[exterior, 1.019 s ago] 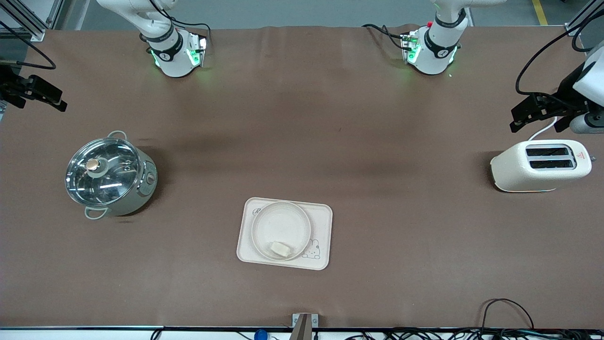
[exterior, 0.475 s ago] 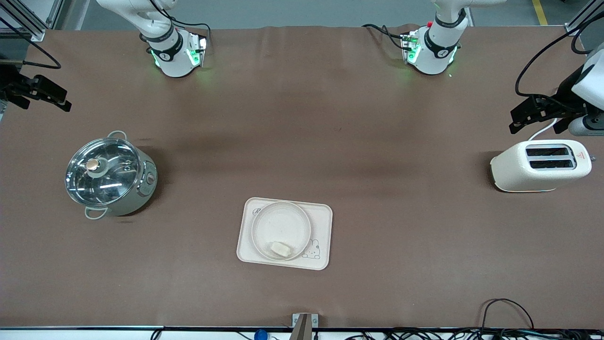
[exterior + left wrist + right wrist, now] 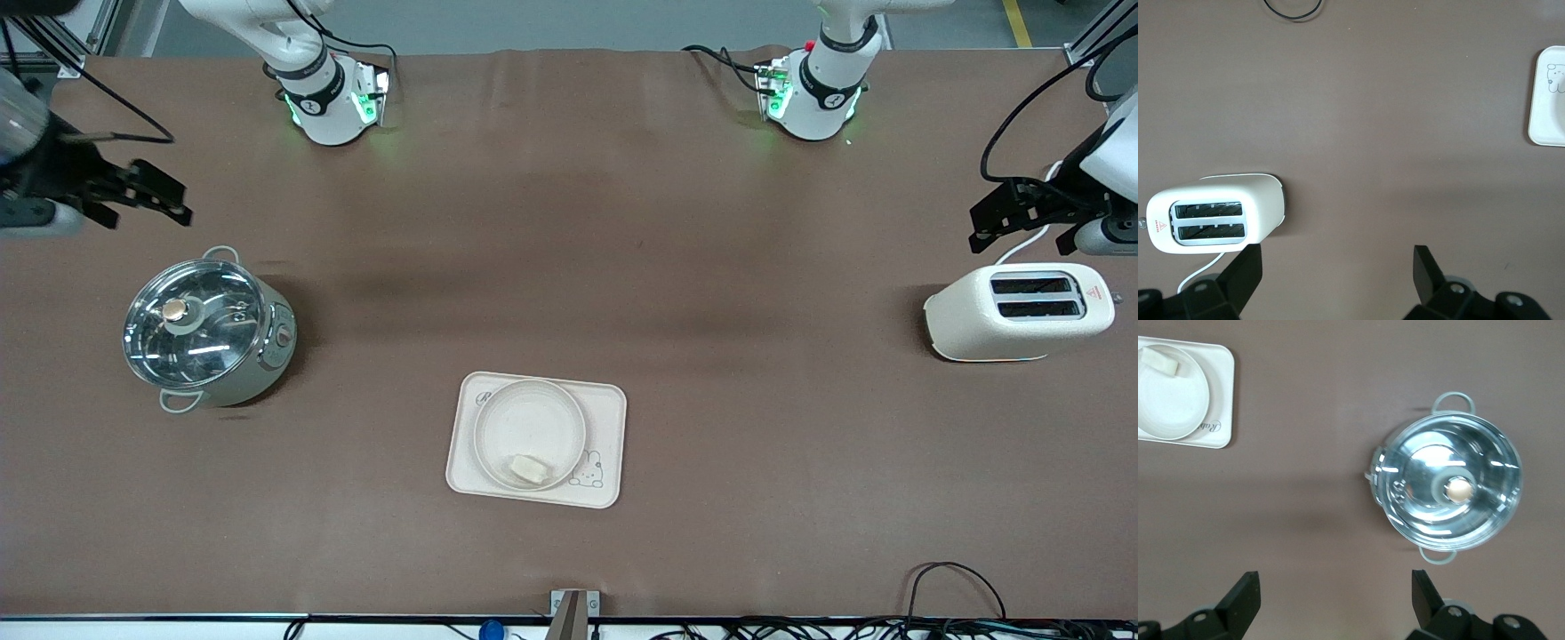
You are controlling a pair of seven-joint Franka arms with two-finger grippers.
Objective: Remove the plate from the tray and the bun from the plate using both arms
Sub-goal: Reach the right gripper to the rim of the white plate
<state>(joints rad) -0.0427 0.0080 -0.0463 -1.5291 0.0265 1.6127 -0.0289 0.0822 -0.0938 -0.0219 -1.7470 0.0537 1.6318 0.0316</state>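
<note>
Brown tabletop (image 3: 569, 267) filling nearly the whole front frame; two white arm bases lit green along its top edge.

Steel pot (image 3: 206, 331) with glass lid at middle left of the front frame; cream toaster (image 3: 1019, 311) at middle right, slots up, cord trailing off toward the frame's edge.

Tray (image 3: 612, 418) lower centre of the front frame, flat on the tabletop, bunny drawing at its lower right corner; plate (image 3: 530, 427) resting on it, round, narrower than the tray; bun (image 3: 529, 468) lying in the plate near the rim closest to the front camera, small and pale.

Right gripper (image 3: 147, 197) at upper left of the front frame, up in the air over bare tabletop beside the pot, fingers spread apart and holding nothing; pot and a corner of the tray with plate and bun seen below it in the right wrist view.

Left gripper (image 3: 1013, 213) at upper right of the front frame, over the tabletop just above the toaster in the picture, fingers likewise spread wide and empty; toaster and tray edge visible in the left wrist view.

By the look of it, nothing of the task done yet: plate on tray, bun on plate, both grippers well apart from them; reach, lift of plate off tray and removal of bun all left to do.
</note>
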